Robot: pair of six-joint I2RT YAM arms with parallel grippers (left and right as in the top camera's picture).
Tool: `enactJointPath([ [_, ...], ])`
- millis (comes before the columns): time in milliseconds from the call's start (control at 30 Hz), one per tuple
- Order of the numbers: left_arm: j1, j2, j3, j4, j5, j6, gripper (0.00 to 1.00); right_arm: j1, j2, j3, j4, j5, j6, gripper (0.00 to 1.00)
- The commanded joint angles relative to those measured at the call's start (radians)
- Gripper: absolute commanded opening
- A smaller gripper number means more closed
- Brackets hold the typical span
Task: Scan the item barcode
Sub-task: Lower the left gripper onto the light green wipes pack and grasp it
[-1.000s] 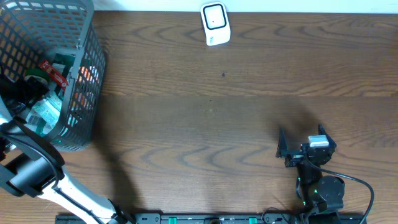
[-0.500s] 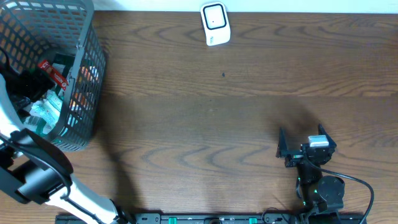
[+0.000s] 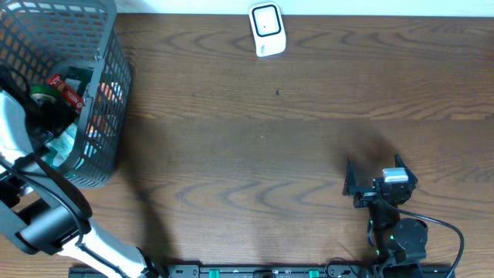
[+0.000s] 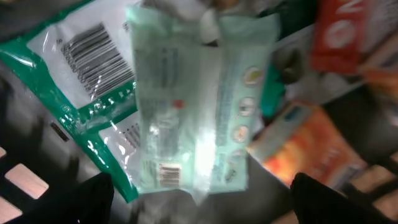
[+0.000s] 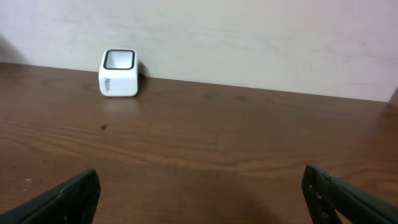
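Inside the grey wire basket (image 3: 108, 93) at the table's left lie several packets. In the left wrist view a pale green packet (image 4: 199, 106) with a small barcode (image 4: 168, 175) rests on a green-and-white packet (image 4: 74, 68) that bears a larger barcode. My left gripper (image 4: 205, 205) hangs open just above them, its dark fingertips (image 4: 93, 199) wide apart on either side of the pale packet's lower edge, holding nothing. The white scanner (image 3: 266, 29) stands at the table's far edge. My right gripper (image 3: 377, 184) rests open near the front right, facing the scanner (image 5: 118, 73).
An orange packet (image 4: 311, 146) and a red packet (image 4: 342, 31) also lie in the basket. The left arm (image 3: 15, 131) reaches over the basket's near rim. Bare wooden table (image 3: 262, 139) stretches between the basket and the right arm.
My left arm has moved down and slightly to the right, further over the packets in the basket. Its jaws have narrowed slightly. The right arm has not moved.
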Motion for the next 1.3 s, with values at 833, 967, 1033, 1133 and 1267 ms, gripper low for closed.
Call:
enactJointPath([
  [833, 0.044, -0.002, -0.16, 0.19, -0.028, -0.012, 0.67, 0.004, -0.004, -0.001, -0.004, 0.005, -0.002, 0.99],
  [967, 0.044, -0.002, -0.198, 0.23, -0.027, -0.013, 0.66, 0.004, -0.004, -0.001, -0.004, 0.006, -0.002, 0.99],
  [1033, 0.044, -0.002, -0.209, 0.244, -0.027, -0.013, 0.64, 0.004, -0.004, -0.001, -0.004, 0.005, -0.002, 0.99],
  [1133, 0.044, -0.002, -0.238, 0.278, -0.027, -0.013, 0.62, 0.004, -0.004, -0.001, -0.004, 0.006, -0.002, 0.99],
  [1267, 0.044, -0.002, -0.272, 0.315, -0.025, -0.013, 0.56, 0.004, -0.004, -0.001, -0.004, 0.005, -0.002, 0.99],
])
